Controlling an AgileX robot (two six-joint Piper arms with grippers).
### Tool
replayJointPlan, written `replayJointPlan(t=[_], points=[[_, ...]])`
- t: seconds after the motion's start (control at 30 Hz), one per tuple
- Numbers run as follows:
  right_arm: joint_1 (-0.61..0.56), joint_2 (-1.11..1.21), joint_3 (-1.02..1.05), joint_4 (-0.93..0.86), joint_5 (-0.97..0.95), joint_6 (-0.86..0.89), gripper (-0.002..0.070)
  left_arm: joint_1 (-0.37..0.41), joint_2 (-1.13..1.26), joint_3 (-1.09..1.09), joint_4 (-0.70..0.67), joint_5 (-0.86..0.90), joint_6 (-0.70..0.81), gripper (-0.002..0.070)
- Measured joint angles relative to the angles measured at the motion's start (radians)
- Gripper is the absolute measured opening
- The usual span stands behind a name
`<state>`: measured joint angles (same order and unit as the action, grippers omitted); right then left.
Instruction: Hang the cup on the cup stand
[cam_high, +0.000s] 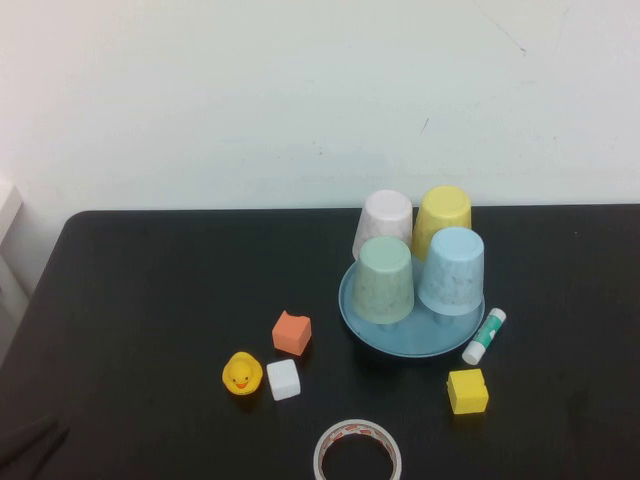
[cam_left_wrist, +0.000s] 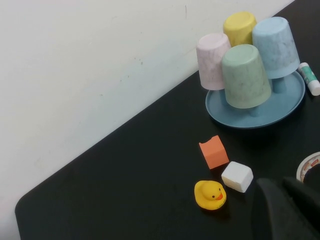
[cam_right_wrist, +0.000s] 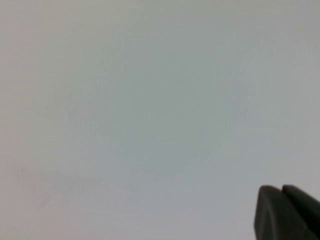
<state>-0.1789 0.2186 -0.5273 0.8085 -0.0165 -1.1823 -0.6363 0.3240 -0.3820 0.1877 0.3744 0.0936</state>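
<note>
Tape roll at table near edge.

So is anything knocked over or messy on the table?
Nothing stands out. All four cups, the light blue cup among them, sit upside down on the cup stand. The duck, blocks, glue stick and tape roll lie loose but unspilled. The left gripper and right gripper are shut, away from everything.

The left gripper is held closed at the table's near-left corner; the right gripper is closed, raised.
</note>
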Motion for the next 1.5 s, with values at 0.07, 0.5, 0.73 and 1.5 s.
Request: replayJointPlan(t=[0.07,0.5,0.73,1.5], points=[[-0.027,-0.003,0.035,-0.380,0.196,0.468,-0.0001,0.000,0.000,0.000,0.000,0.000,0.000,-0.0001],[0.003,-0.196,0.526,-0.990,0.134,1.194,-0.0001,0.000,0.000,0.000,0.000,0.000,0.002,-0.0001],[0.048,-0.219,0.553,-0.949,0.129,1.063,-0.0001,0.000,0.000,0.000,-0.002,0.000,0.002,-0.0001],[0.083,-0.231,0.547,-0.967,0.363,1.345,-0.0001,0.000,0.000,0.000,-0.002,0.000,0.004,-0.0001]])
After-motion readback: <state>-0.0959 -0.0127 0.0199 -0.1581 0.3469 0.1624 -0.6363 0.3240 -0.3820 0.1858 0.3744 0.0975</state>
